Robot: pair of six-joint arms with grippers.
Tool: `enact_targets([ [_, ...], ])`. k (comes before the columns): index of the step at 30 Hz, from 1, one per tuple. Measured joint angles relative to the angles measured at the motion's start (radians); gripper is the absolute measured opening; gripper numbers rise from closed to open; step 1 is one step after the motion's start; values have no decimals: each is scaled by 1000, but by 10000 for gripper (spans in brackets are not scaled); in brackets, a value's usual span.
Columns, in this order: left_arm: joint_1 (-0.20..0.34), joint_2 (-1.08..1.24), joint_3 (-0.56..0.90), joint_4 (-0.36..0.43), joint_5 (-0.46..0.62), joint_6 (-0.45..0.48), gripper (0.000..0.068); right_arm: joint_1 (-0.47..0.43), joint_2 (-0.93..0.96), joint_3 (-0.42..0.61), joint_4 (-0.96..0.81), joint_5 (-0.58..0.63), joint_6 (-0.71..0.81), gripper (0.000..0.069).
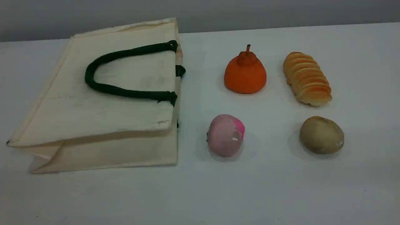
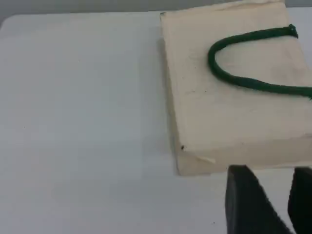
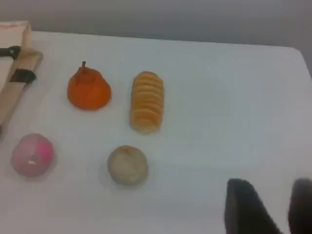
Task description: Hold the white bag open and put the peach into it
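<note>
The white bag [image 1: 103,103] lies flat on its side at the table's left, its mouth toward the middle and a dark green handle [image 1: 93,67] resting on its top face. The pale pink peach [image 1: 225,135] sits just right of the mouth. Neither arm shows in the scene view. In the left wrist view the left gripper [image 2: 271,170] hovers near the bag [image 2: 229,97], its fingers apart with nothing between them. The right gripper [image 3: 271,183] is likewise open and hangs well to the right of the peach [image 3: 32,154].
An orange pear-shaped fruit [image 1: 245,73] stands behind the peach. A ridged golden bread roll [image 1: 306,78] lies at the back right, with a brownish potato-like lump [image 1: 322,135] in front of it. Bare white tabletop [image 1: 218,193] stretches along the front.
</note>
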Motion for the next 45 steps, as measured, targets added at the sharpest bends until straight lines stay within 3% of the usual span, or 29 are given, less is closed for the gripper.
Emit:
enact_targets([
  [9,-5,3,0,0,0,0,240,15,0,0,21,0,-1,208],
  [15,-82,84,-13,13,-20,-19,240,33,44,-10,12,-26,34,213],
  [25,-88,409,-140,76,-95,-55,240,32,322,-134,18,-83,56,226],
  [35,-88,768,-314,75,-137,-59,240,32,644,-294,19,-178,54,236],
  [45,-88,907,-340,81,-304,-60,240,32,889,-307,59,-324,46,239],
])
